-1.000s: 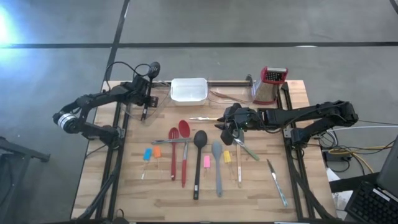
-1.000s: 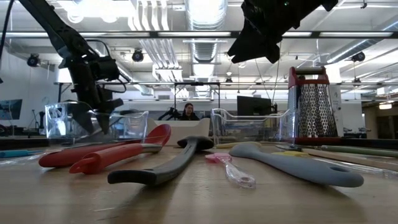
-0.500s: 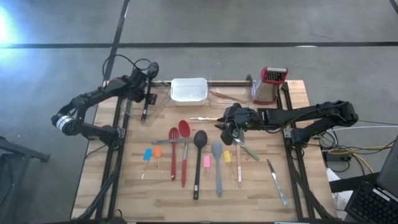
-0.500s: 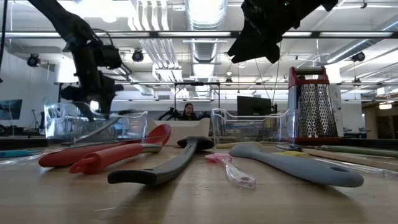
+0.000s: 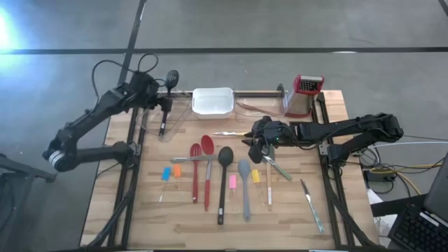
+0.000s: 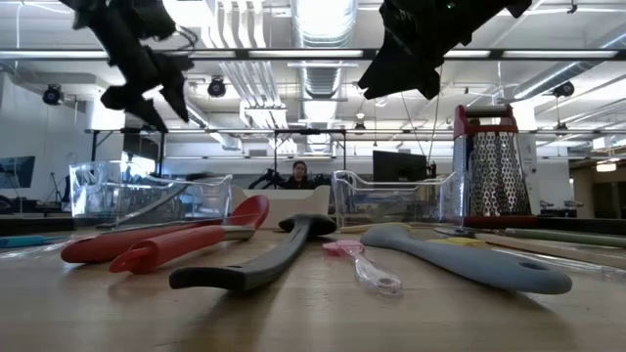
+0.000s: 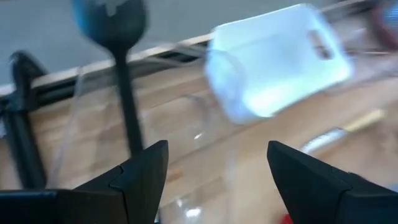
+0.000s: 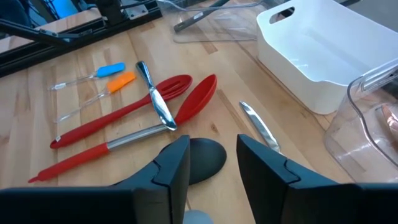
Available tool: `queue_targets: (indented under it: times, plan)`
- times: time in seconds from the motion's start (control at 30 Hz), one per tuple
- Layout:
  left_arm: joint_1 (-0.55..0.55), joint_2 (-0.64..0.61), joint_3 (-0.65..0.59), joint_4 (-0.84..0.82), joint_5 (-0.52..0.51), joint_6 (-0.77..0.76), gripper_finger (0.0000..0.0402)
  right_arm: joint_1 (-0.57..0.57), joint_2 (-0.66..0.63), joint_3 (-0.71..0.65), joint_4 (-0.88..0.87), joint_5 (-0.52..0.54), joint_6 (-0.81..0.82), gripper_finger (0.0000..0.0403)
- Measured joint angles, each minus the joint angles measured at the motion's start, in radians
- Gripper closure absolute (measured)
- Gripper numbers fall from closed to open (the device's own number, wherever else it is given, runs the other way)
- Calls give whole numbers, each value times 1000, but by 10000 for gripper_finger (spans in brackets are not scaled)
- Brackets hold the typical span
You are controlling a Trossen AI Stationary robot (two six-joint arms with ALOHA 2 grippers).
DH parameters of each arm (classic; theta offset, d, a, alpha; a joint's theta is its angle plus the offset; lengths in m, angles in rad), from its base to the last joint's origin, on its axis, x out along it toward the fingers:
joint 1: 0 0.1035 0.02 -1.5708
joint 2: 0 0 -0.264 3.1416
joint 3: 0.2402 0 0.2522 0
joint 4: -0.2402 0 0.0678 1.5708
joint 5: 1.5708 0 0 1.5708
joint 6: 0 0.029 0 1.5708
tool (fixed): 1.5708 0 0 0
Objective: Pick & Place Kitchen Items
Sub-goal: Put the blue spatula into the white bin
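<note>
When you look down from above, the left pincer [image 5: 155, 96] is up by the far left corner of the worktop [image 5: 182, 217], over a clear bin [image 5: 162, 119] with a black slotted spoon [image 5: 166, 98] in it. The right pincer [image 5: 260, 143] hangs over the middle. Below it lie the red spoon [image 5: 207, 171], black spoon [image 5: 223, 183] and grey spoon [image 5: 244, 187], all side by side with bowls toward the far edge and handles toward the near edge.

From table height, the spoons look long and flat, and both pincers hang high above them. A person [image 6: 296, 176] sits far behind.

The left wrist view shows its pincer [image 7: 214, 168] spread wide and empty, above the black slotted spoon [image 7: 121, 62] and white tray [image 7: 280, 62].

The right wrist view shows its pincer [image 8: 214, 163] only a little apart, holding nothing, with a small knife [image 8: 258, 127] nearby.
</note>
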State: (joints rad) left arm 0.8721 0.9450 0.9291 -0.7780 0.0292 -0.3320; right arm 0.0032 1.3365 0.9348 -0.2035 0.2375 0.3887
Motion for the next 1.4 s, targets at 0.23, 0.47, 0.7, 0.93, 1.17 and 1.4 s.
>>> queue_targets:
  times: [0.23, 0.47, 0.7, 0.93, 1.17, 1.4]
  plan:
    - [-223, -134, 0, 60, 0, -40, 122, 0, 0, 0, 1, 0, -3, 280]
    - [-498, -167, 0, 213, -20, -6, 122, 1, 0, 0, 1, 0, -3, 284]
    - [-826, -149, -47, 365, -228, 195, 122, 20, 0, 0, -2, -3, 3, 286]
    - [-1083, -149, -163, 476, -375, 221, 122, 38, -1, 0, -28, -5, 4, 298]
    - [-1227, -149, -187, 348, -376, -53, 122, 38, -2, 0, -36, -3, 1, 303]
    - [-1326, -122, -166, 110, -375, -493, 122, 38, -2, 0, -68, 1, -2, 296]
